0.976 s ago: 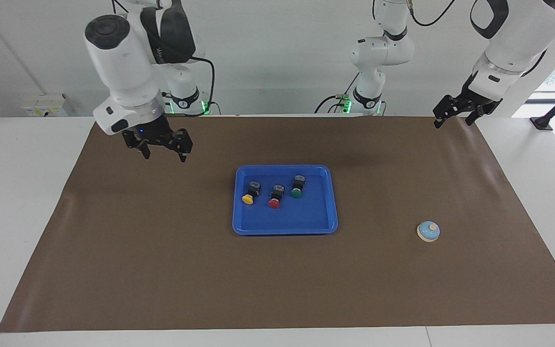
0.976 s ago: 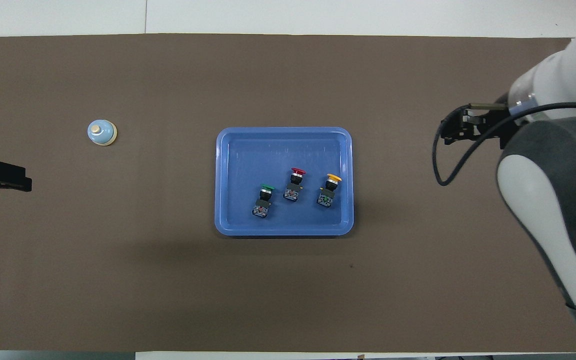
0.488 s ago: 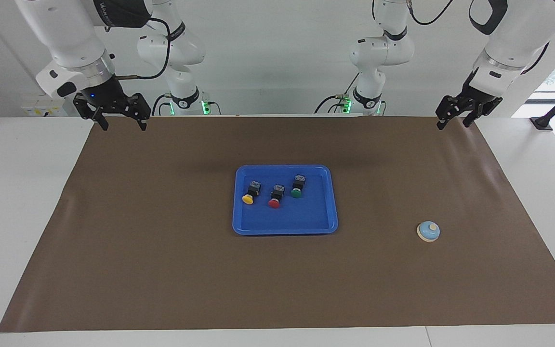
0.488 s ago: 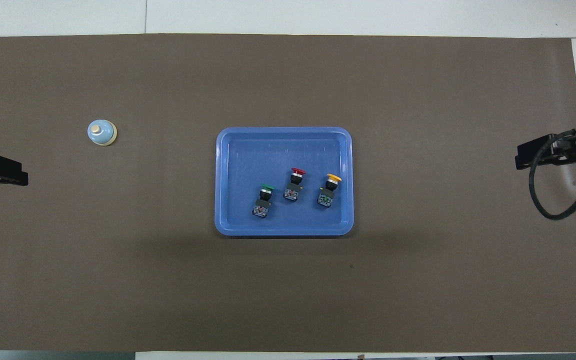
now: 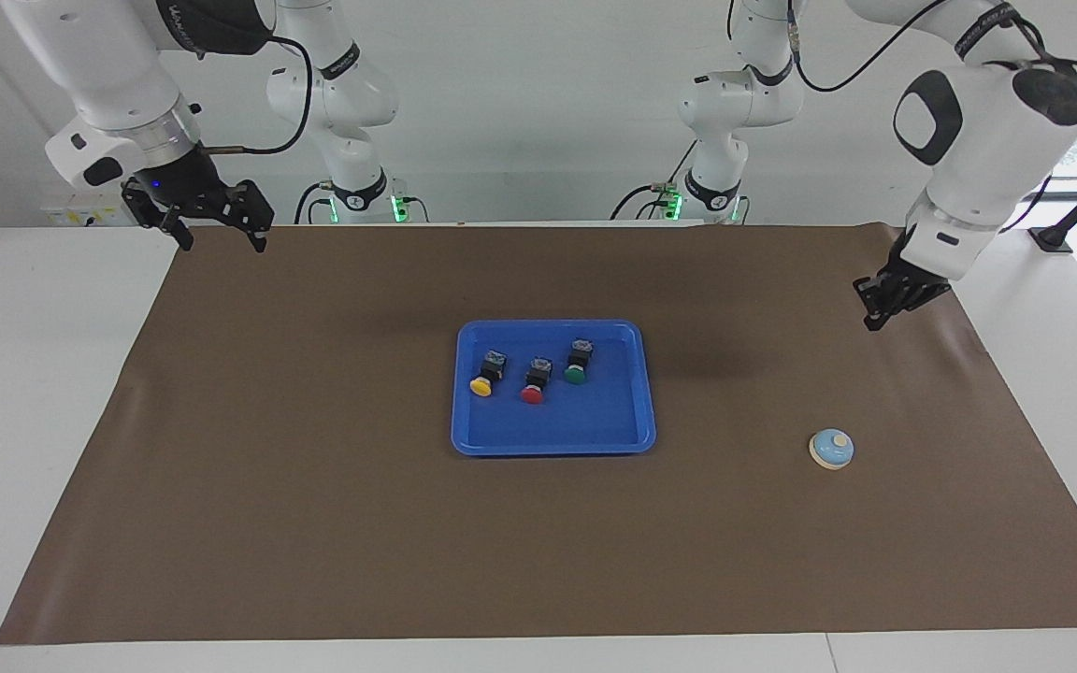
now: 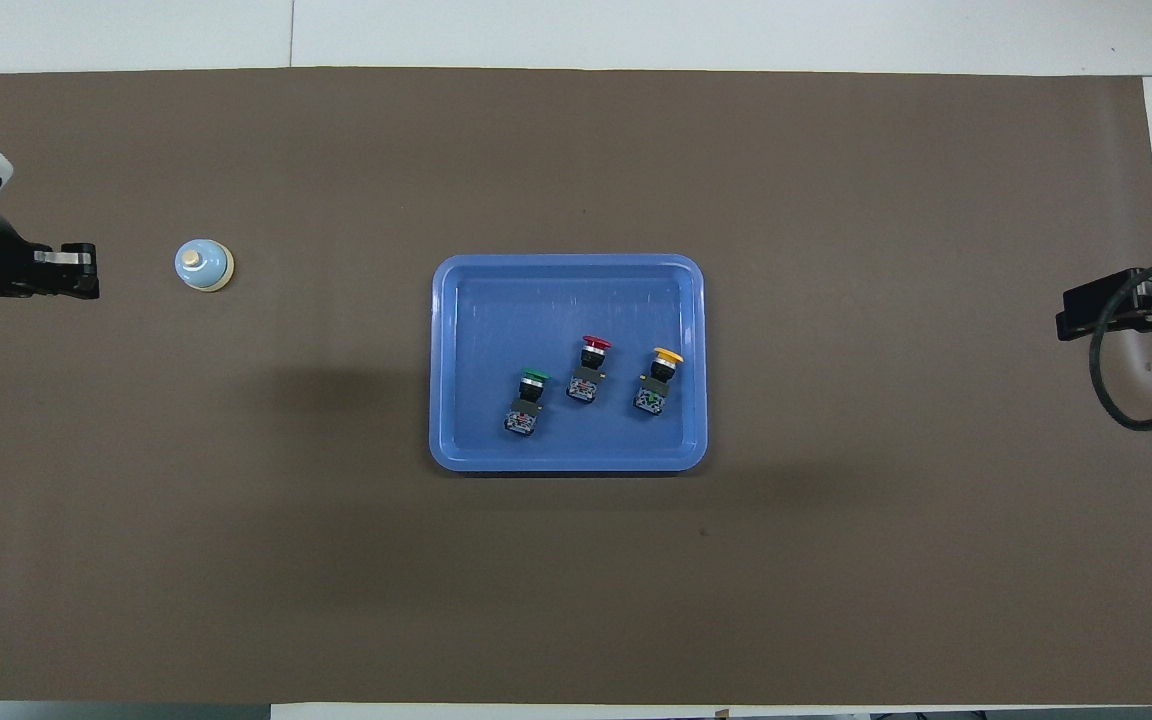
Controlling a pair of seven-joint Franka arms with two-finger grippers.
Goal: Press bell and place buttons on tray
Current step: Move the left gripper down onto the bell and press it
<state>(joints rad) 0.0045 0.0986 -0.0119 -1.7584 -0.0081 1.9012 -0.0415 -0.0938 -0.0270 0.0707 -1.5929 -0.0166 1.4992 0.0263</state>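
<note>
The blue tray (image 5: 552,447) lies mid-mat and also shows in the overhead view (image 6: 566,262). Three buttons lie in it: yellow (image 5: 481,385) (image 6: 668,356), red (image 5: 531,394) (image 6: 596,343) and green (image 5: 575,375) (image 6: 534,377). The light-blue bell (image 5: 831,449) (image 6: 204,265) stands on the mat toward the left arm's end. My left gripper (image 5: 871,321) (image 6: 86,272) looks shut and empty. It hangs in the air over the mat beside the bell, not touching it. My right gripper (image 5: 221,241) (image 6: 1071,318) is open and empty, raised over the middle of the mat's edge at the right arm's end.
A brown mat (image 5: 314,523) covers the white table (image 5: 34,393). A black cable (image 6: 1126,410) loops down from the right wrist.
My left gripper has dropped lower and moved over the mat toward the bell, and its fingers have drawn together. My right gripper has pulled away from the tray to the mat's edge.
</note>
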